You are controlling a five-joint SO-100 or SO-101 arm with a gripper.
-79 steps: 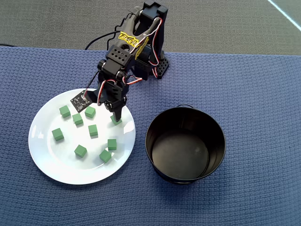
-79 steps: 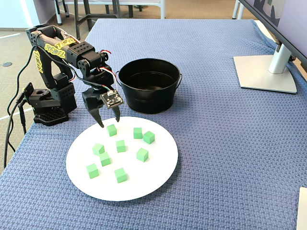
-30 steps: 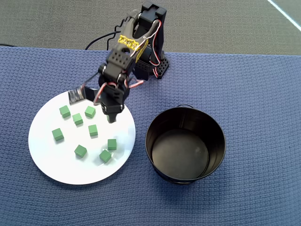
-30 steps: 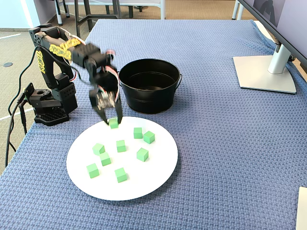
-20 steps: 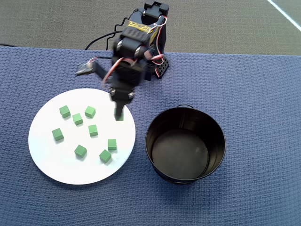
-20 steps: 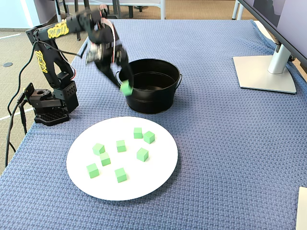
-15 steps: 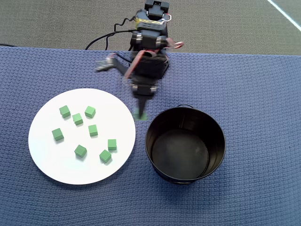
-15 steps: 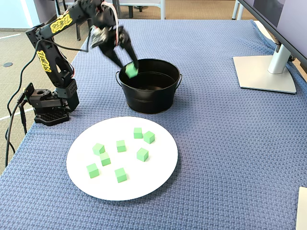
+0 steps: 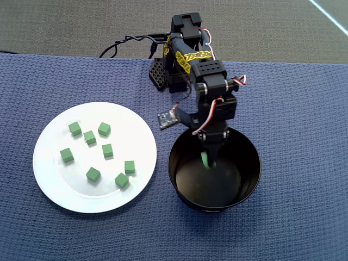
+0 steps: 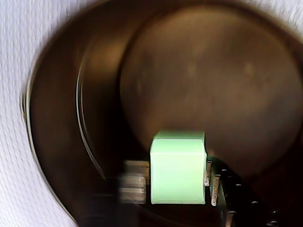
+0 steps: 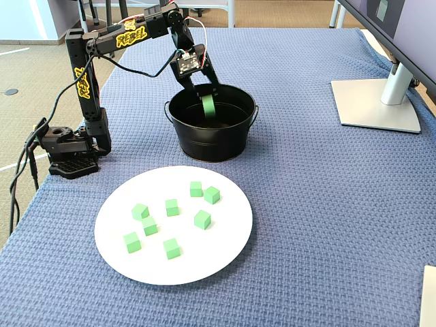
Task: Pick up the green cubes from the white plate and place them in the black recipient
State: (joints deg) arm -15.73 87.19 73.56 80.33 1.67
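Note:
My gripper hangs inside the mouth of the black recipient, shut on one green cube. In the wrist view the cube sits between the two fingers of the gripper, above the pot's dark shiny floor; the left finger is blurred. The fixed view shows the gripper with a green streak just below the rim of the pot. Several green cubes lie scattered on the white plate, left of the pot. They also show on the plate as cubes.
The arm's base stands at the cloth's edge with cables trailing off it. A monitor stand stands at the right in the fixed view. A blue woven cloth covers the table.
The gripper closed on a cube at the plate's far edge, lifted it and swung right. It now hangs in the pot's mouth. The other cubes have not moved.

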